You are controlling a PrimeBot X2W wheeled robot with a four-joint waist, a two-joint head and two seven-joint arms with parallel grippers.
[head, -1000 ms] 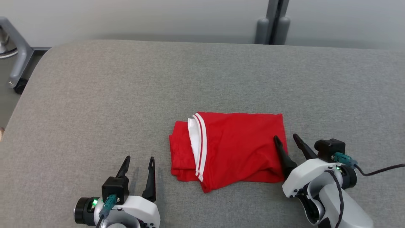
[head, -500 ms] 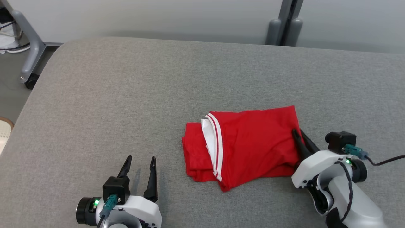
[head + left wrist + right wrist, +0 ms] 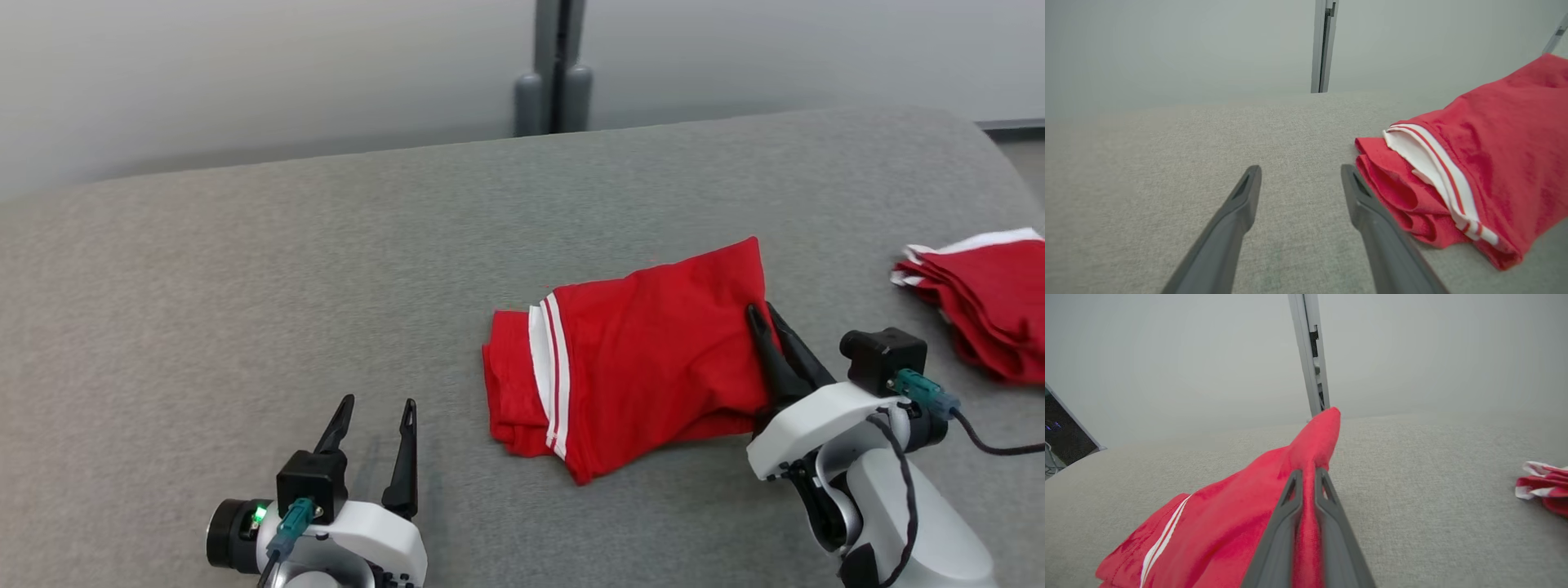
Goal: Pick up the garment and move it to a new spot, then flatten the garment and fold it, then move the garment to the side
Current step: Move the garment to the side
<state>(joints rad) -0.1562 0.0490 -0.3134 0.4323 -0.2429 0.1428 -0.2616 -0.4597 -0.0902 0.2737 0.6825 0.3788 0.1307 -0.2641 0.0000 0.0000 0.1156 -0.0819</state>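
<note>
- Your right gripper (image 3: 761,310) is closed tight on the right-hand edge of the garment (image 3: 653,343). The two dark fingers lie almost together with a thin fold of red cloth pinched between them.
- In the right wrist view you can see that gripper (image 3: 1308,473) with the cloth running up between its fingers. The garment (image 3: 1229,522) rises past the tips into a narrow red ridge.
- Your left gripper (image 3: 380,402) stands wide open and holds nothing. It hangs over bare tabletop (image 3: 245,286) at the lower left, fingers pointing away from you.
- From the left wrist view, that gripper (image 3: 1301,169) has its right finger just beside the garment's (image 3: 1494,143) left end; whether the two touch you cannot tell.
- The garment is red and folded into a rough rectangle. Its right side is held up off the grey fabric tabletop right of centre, between your two grippers, with the garment tilted so that this side is farther from you.
- A white band (image 3: 545,367) with red stripes runs across the garment near its left end, with more folded red layers showing beyond it.
- Well apart to the right, near the tabletop's edge, lies a second pile of red cloth (image 3: 988,294) with white trim.
- A grey post (image 3: 555,82) stands behind the tabletop against a pale wall.
</note>
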